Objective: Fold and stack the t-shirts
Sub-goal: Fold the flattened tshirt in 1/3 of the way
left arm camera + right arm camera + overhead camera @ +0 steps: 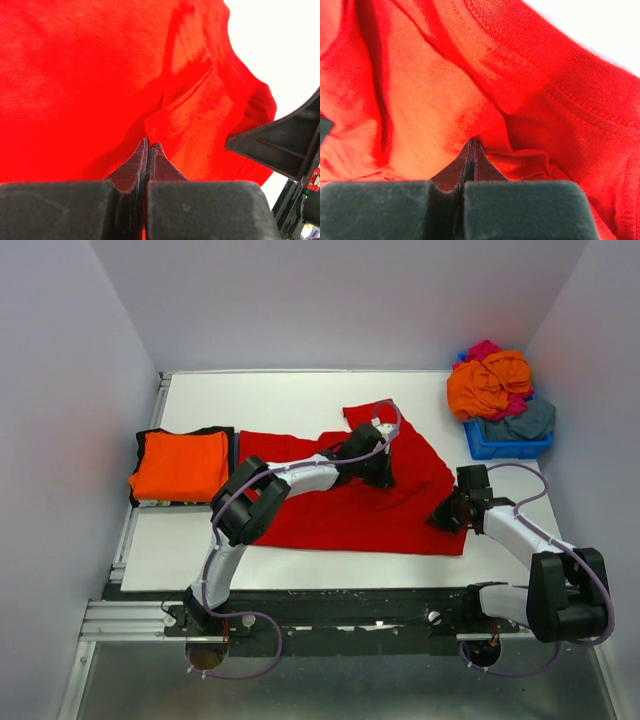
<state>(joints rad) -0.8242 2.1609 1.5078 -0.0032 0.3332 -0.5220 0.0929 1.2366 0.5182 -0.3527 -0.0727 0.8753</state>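
Left pincer (pixel 378 472), closed on a fold of the bright red cloth t-shirt (pixel 330 515) lying across the middle of the white desk (pixel 290 400); right pincer (pixel 447 516) grips its right border, nearer that end.

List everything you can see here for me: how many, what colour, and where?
red t-shirt: one, bright red, spread across the middle of the table.
folded t-shirts: at least two, orange on top of black, stacked at the table's left edge.
loose t-shirts: at least three, orange, magenta and grey-blue, heaped in the bin.
bin: one, blue, far right corner of the table.
table: one, white, with pale walls on three sides.
left arm and right arm: two, white and black, reaching in from the near edge.
left tool: black, shut on the red t-shirt near its middle.
right tool: black, shut on the red t-shirt at its right edge.
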